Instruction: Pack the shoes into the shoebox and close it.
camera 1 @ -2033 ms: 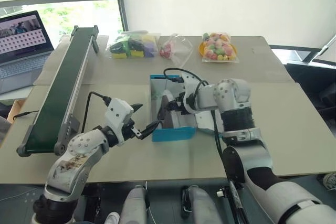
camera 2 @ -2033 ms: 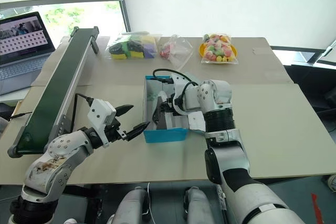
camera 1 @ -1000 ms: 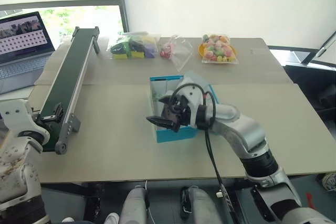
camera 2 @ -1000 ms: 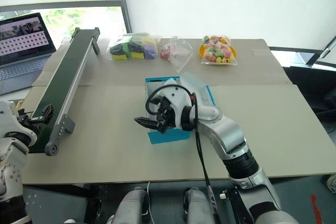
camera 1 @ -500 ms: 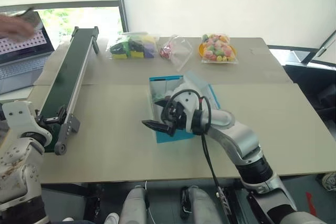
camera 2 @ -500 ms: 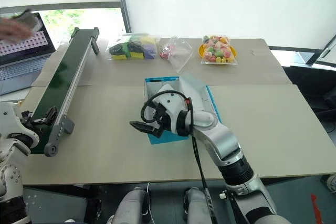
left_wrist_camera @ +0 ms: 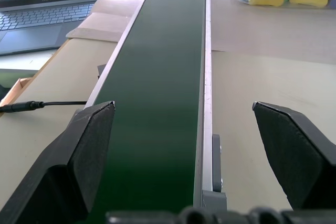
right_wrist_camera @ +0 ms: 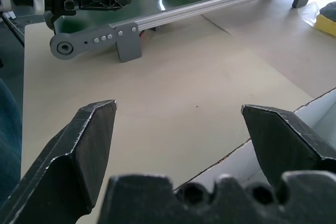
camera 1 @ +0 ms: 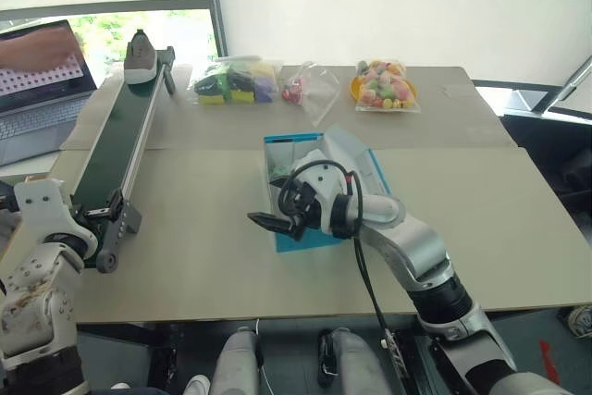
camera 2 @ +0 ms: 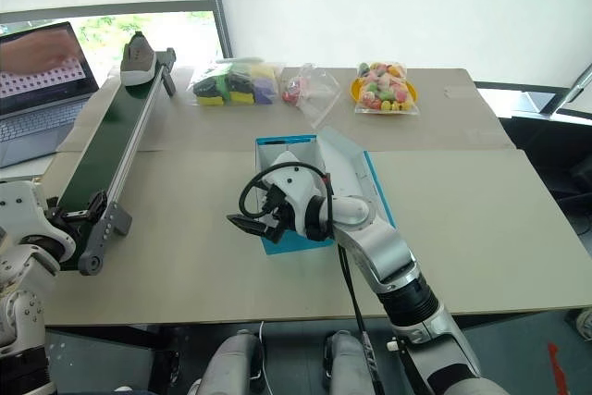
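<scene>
Grey, one of your shoes [camera 1: 141, 55] sits at the conveyor's [camera 1: 111, 150] far end; your left end effector [camera 2: 81, 209] gapes at its near end. Mid-bench [camera 1: 481, 219], your right end effector [camera 1: 270, 223] hangs spread and empty beside the turquoise shoebox [camera 1: 319, 234].

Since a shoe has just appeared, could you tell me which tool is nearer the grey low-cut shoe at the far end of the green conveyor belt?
Left. The left tool sits at the belt's near end; the right tool hovers beside the turquoise cardboard shoebox, farther from the grey shoe.
</scene>
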